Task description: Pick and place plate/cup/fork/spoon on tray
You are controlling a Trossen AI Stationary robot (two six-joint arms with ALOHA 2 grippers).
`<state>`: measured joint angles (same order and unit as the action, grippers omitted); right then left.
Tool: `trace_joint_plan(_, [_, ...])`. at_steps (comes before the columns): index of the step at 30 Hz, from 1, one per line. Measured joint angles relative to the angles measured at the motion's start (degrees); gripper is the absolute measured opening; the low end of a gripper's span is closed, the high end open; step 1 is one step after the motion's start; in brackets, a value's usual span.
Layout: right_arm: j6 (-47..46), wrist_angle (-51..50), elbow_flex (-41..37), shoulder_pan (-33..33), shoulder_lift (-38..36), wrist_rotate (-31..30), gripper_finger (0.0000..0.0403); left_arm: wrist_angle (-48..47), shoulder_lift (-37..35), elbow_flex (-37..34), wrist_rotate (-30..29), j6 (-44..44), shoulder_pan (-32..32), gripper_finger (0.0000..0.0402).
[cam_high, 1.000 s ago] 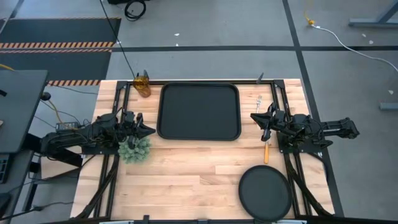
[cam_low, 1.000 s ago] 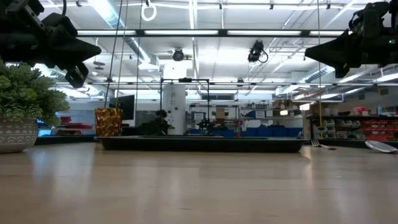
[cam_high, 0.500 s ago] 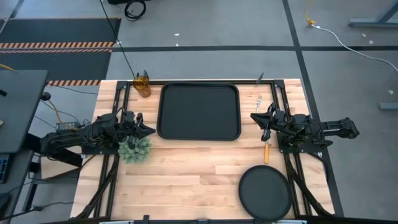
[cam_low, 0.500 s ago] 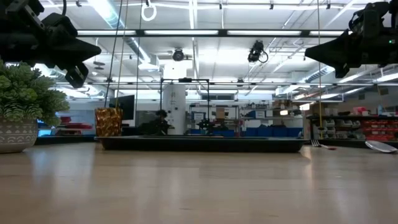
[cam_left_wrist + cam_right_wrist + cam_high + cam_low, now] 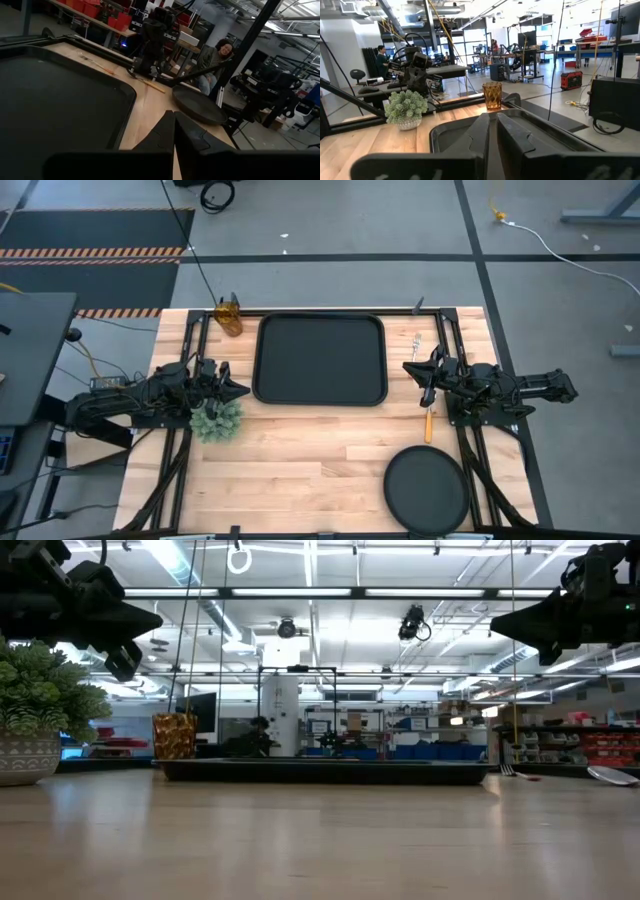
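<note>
Tray (image 5: 321,359): large black rectangle, rounded corners, raised rim; centred toward the far edge of the table, interior bare.
Table (image 5: 300,465): light wood planks, matte; broad open strip across the near half, between the plant and the plate.
Left gripper (image 5: 232,390): raised above the table, just left of the tray's left rim; fingers closed together, holding nothing.
Right gripper (image 5: 412,367): raised above the table, just right of the tray's right rim, over the fork; fingers closed together, holding nothing.
Cup (image 5: 229,315): small translucent amber tumbler, faceted surface, upright at the far left corner, near the tray's far-left corner but apart from it.
Plate (image 5: 428,489): round, flat, matte black, slight rim; at the near right corner, close to the near table edge, well apart from the tray.
Fork (image 5: 428,420): slim, orange handle, lying lengthwise right of the tray (handle end hidden under the right gripper).
Spoon (image 5: 611,775): silver, orange handle, lying flat at the right in the low view; handle end just beyond the plate's far rim.
Plant (image 5: 216,419): green leafy clump in a pale patterned pot, near the tray's near-left corner, directly under the left gripper.
Clearance: narrow bare gaps along both tray sides; near tray edge unobstructed.
</note>
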<state>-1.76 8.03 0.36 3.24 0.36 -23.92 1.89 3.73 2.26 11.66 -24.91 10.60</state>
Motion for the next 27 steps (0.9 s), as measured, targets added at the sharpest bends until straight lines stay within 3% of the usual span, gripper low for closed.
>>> trace_joint_plan(13, [0.0, 0.0, 0.0, 0.0, 0.0, 0.0, 0.0040, 0.0, 0.0, 0.0, 0.0, 0.0, 0.0, 0.0011])
trace_joint_plan(19, [15.0, 0.0, 0.0, -0.1, 0.0, -0.5, 0.0040, 0.0, 0.0, 0.0, 0.0, 0.0, 0.0, 0.0011])
trace_joint_plan(27, [15.4, 0.1, 0.0, -0.1, 0.0, -0.5, 0.0040, 0.0, 0.0, 0.0, 0.0, 0.0, 0.0, 0.0011])
